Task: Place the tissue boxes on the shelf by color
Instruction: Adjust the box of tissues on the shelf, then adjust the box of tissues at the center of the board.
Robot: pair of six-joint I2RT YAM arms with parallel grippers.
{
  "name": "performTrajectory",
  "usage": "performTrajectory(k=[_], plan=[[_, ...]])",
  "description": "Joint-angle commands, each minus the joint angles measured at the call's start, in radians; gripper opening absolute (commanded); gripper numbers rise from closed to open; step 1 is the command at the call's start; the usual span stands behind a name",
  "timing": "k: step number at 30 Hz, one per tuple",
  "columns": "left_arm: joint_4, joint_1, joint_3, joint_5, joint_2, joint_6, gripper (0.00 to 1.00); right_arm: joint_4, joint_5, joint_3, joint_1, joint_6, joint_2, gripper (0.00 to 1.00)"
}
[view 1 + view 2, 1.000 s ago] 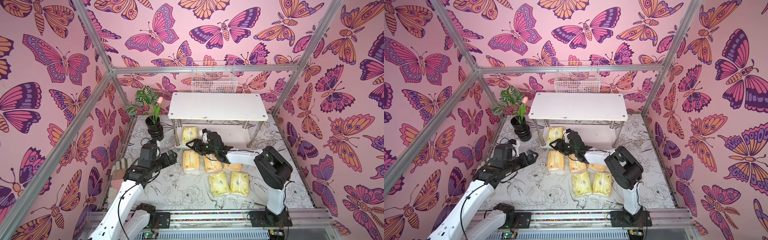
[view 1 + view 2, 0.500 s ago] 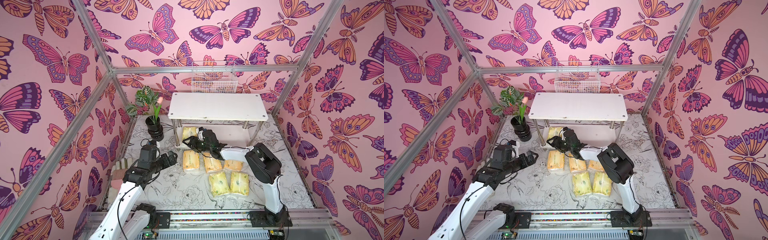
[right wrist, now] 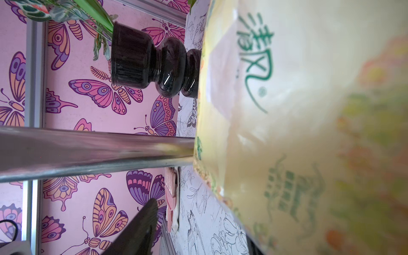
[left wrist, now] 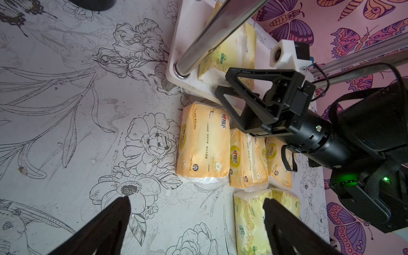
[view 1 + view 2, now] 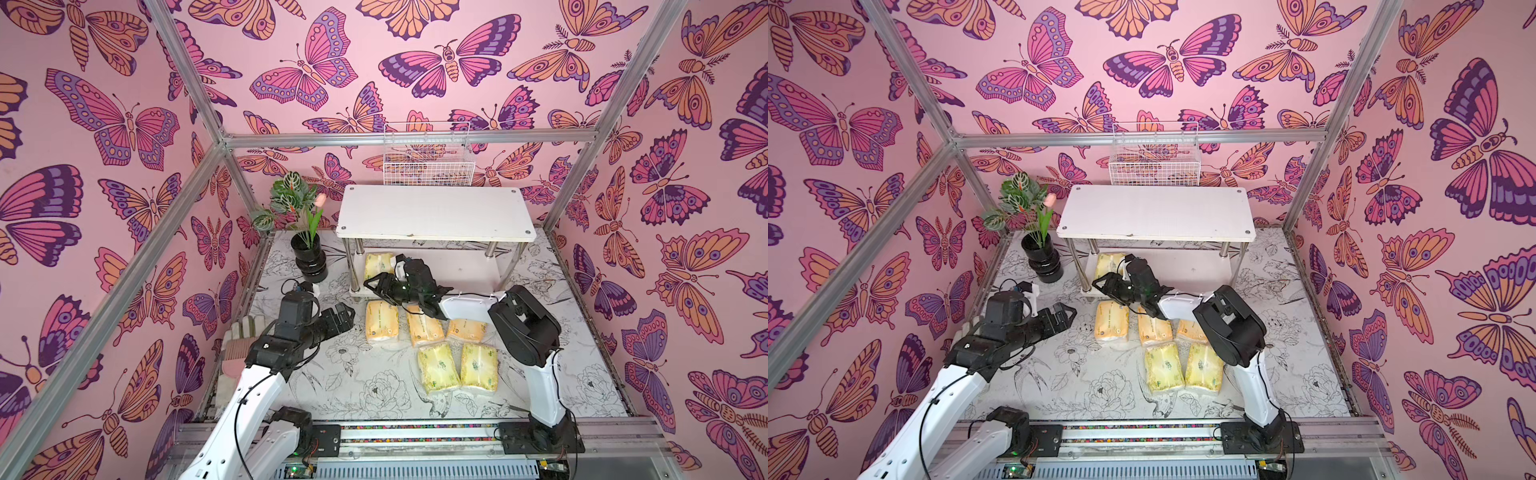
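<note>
film, chrome and matt board

the orange-yellow tissue boxes [image 4: 203,141] and the pale yellow-green tissue boxes [image 4: 249,220] are wrapped in thin plastic film, soft and creased, with a slight sheen. the shelf [image 5: 432,214] is smooth white board, matt, nicked along its front edge. its legs [image 4: 212,37] are mirror-bright chrome tube. the vase [image 3: 154,66] is glossy black with sharp highlights. the wire basket [image 5: 428,166] is white-coated wire. the frame bars [image 5: 407,139] are dull silvery metal. the tabletop [image 4: 66,110] is a matt printed sheet, smudged in places. the right gripper [image 4: 222,82] is matt black plastic.
</note>
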Motion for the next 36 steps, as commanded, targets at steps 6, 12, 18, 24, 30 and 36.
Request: performTrajectory(k=[6, 12, 18, 24, 30, 36], plan=[[0.002, -0.015, -0.025, 0.077, -0.024, 0.001, 0.99, -0.217, -0.029, -0.291, 0.005, -0.203, -0.407, 0.66], [-0.005, -0.139, -0.056, 0.074, -0.060, -0.045, 0.99, -0.603, 0.090, -0.474, 0.005, -0.371, -0.715, 0.69], [-0.002, -0.352, -0.093, -0.007, -0.022, -0.114, 1.00, -0.781, 0.191, -0.623, 0.004, -0.403, -0.887, 0.74], [0.019, -0.467, -0.121, -0.032, 0.067, -0.159, 0.99, -0.825, 0.235, -0.698, 0.004, -0.406, -0.916, 0.74], [0.071, -0.519, -0.143, -0.058, 0.099, -0.190, 1.00, -0.827, 0.271, -0.735, 0.004, -0.411, -0.887, 0.74], [0.096, -0.527, -0.157, -0.055, 0.108, -0.201, 1.00, -0.756, 0.210, -0.737, 0.007, -0.399, -0.819, 0.74]])
